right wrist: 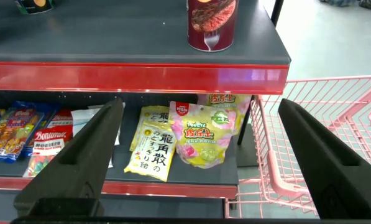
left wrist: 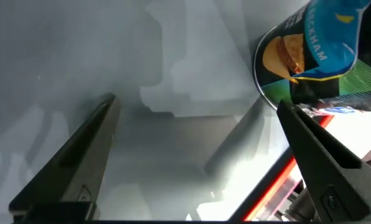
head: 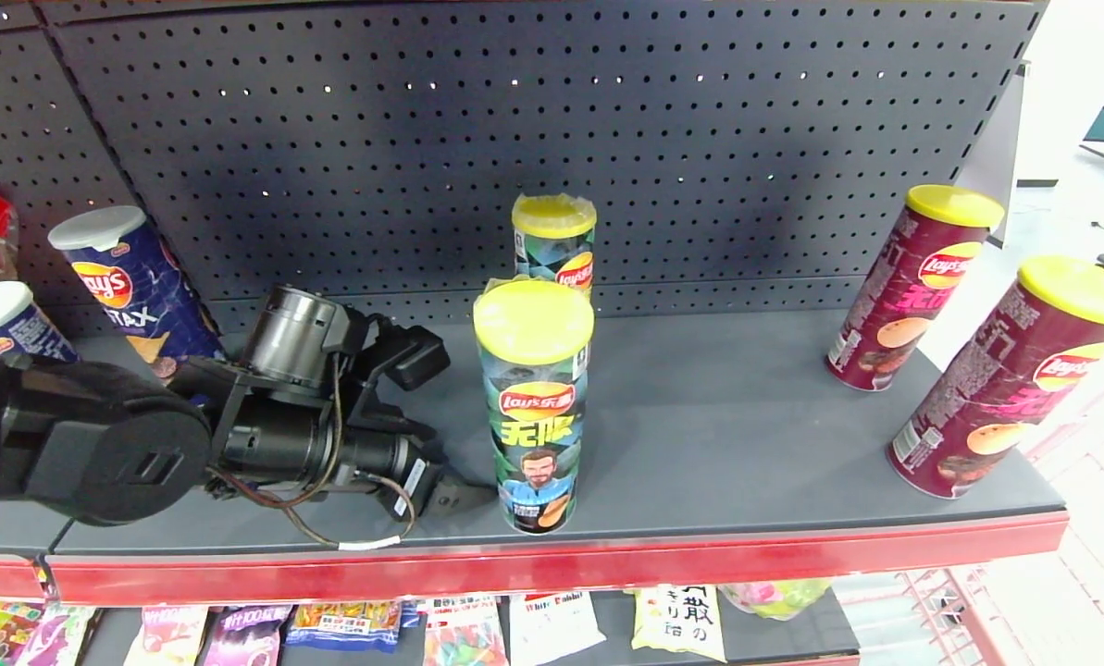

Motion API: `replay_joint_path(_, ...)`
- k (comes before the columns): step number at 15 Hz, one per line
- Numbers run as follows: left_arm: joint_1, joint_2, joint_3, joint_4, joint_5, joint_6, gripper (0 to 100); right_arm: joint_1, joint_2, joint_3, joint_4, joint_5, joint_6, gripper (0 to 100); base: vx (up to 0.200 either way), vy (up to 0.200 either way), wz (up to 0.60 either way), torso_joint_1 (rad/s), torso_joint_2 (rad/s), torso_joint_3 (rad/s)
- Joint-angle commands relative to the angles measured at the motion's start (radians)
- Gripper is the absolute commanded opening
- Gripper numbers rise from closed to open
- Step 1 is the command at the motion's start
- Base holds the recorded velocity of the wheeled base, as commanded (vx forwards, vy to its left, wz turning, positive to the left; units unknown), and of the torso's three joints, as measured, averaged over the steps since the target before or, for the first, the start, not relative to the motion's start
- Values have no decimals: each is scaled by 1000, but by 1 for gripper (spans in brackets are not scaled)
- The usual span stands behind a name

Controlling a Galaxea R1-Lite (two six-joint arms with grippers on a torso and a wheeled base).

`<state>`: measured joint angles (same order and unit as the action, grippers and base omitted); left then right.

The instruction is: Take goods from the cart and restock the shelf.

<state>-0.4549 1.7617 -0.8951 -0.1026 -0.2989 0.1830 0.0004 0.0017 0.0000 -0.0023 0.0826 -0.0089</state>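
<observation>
Hovering low over the grey metal shelf (head: pixel 746 435), the left end effector (left wrist: pixel 197 106) was spread wide with nothing between its fingers. A green-and-blue cylindrical chip can with a yellow plastic lid (head: pixel 535 407) stood upright just ahead of one fingertip, near the shelf's red front edge (head: pixel 607 560); couldn't tell if they touched. A second matching can (head: pixel 554 242) stood farther beyond it, by the perforated back panel (head: pixel 514 111). Two maroon cylindrical cans with yellow lids (head: pixel 903 291) stood well apart past those. The right end effector (right wrist: pixel 202 104) was also spread wide and held nothing. Beyond its tips lay yellow and green snack bags (right wrist: pixel 204 134) on the lower shelf, with the pink wire cart (right wrist: pixel 334 143) just off to one side.
</observation>
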Motion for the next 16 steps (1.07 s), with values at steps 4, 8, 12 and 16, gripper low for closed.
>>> replay_joint_path(4, -4, 13, -5, 3, 0, 0, 100, 0, 0, 0, 1, 0, 0, 100, 0, 0, 0, 0, 0, 0)
replay_joint_path(8, 30, -74, 54, 4, 0, -4, 100, 0, 0, 0, 1, 0, 0, 100, 0, 0, 0, 0, 0, 0)
replay_joint_path(12, 154, -458, 285, 4, 0, -4, 100, 1, 0, 0, 1, 0, 0, 100, 0, 0, 0, 0, 0, 0)
replay_joint_path(16, 309, -975, 547, 110, 9, -5, 100, 0, 0, 0, 1, 0, 0, 100, 0, 0, 0, 0, 0, 0)
